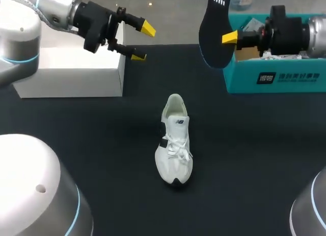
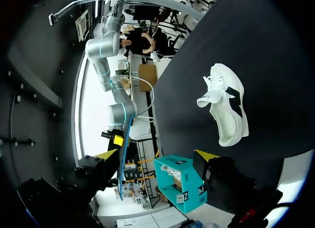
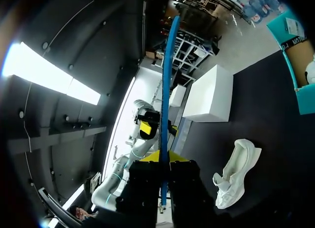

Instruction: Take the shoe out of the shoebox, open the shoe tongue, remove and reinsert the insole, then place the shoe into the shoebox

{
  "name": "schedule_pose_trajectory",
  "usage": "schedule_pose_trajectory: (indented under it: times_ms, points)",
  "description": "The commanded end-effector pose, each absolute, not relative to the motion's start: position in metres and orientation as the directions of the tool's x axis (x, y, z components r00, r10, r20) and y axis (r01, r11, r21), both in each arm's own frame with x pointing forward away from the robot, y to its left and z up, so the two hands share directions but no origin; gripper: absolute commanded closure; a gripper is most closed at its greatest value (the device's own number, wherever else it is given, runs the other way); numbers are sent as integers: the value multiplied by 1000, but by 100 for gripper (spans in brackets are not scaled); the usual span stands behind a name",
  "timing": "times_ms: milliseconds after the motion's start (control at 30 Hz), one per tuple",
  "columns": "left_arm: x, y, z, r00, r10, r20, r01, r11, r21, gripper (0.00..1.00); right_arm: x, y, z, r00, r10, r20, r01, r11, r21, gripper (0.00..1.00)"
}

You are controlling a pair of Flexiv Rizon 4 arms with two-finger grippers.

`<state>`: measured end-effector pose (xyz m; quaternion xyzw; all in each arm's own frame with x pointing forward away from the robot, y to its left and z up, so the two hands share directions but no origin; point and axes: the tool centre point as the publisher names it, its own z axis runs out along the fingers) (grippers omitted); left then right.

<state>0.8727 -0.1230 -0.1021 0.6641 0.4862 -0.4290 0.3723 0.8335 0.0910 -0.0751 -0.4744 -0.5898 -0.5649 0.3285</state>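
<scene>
The white shoe [image 1: 174, 144] lies on the black table, toe toward me, laces tied; it also shows in the left wrist view [image 2: 226, 102] and in the right wrist view [image 3: 236, 174]. My right gripper [image 1: 227, 37] is held high near the teal shoebox [image 1: 275, 75], shut on the dark insole [image 1: 216, 32], which stands upright. In the right wrist view the insole [image 3: 165, 90] runs edge-on, blue-rimmed, between the fingers [image 3: 161, 159]. My left gripper [image 1: 142, 42] hangs open and empty above the white box's corner, well apart from the shoe.
A white box [image 1: 71, 68] sits at the back left, under my left arm. The teal shoebox [image 2: 179, 183] at the back right holds another white shoe. Bare table surrounds the shoe on all sides.
</scene>
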Motion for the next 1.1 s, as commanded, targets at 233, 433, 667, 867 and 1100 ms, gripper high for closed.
schedule_pose_trajectory:
  times_ms: [233, 433, 667, 867, 1100]
  points:
    - [890, -74, -120, 165, 360, -918, 958, -280, 62, 0, 839, 101, -70, -428, 229, 874, 888, -75, 455, 100]
    - [903, -59, -130, 206, 409, -889, 949, -304, 80, 0, 847, 100, -66, -479, 263, 837, 853, -86, 515, 100]
    - [920, -48, -135, 223, 436, -872, 947, -307, 89, 0, 860, 103, -61, -550, 331, 767, 793, -80, 604, 100]
    - [925, -45, -136, 218, 445, -869, 950, -300, 85, 0, 872, 113, -63, -584, 396, 709, 755, -55, 653, 100]
    - [925, -45, -136, 218, 445, -869, 950, -300, 85, 0, 872, 113, -63, -584, 396, 709, 755, -55, 653, 100]
